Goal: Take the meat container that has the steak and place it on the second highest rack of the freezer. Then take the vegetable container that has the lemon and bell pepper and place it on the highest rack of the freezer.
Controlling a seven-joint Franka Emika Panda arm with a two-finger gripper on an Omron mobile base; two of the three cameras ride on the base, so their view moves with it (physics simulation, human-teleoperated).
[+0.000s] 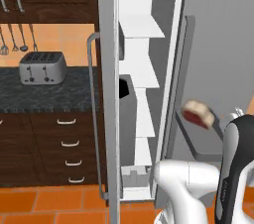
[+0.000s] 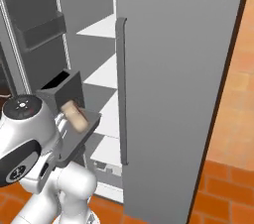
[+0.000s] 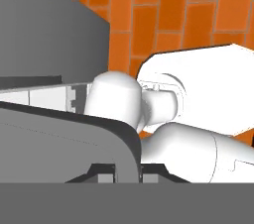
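The meat container [image 1: 194, 141] is a grey tray, held tilted in the air just outside the open freezer [image 1: 141, 72], in front of the closed right-hand door. The steak [image 1: 197, 113] lies on it, also visible as the steak [image 2: 73, 114] on the meat container [image 2: 78, 141] in the right base view. In the hand view my gripper [image 3: 126, 171] is shut on the dark rim of the meat container [image 3: 101, 128], one fingertip on each side of the wall. White shelves [image 2: 105, 73] fill the freezer interior. The vegetable container, lemon and bell pepper are out of view.
The freezer's left door [image 1: 107, 99] stands open edge-on, with a bin [image 2: 42, 30] on its inside. The closed right door [image 2: 178, 69] carries a long handle [image 2: 120, 89]. A toaster [image 1: 43, 67] sits on the dark counter [image 1: 49, 96] above drawers [image 1: 69, 143]. The floor is orange tile.
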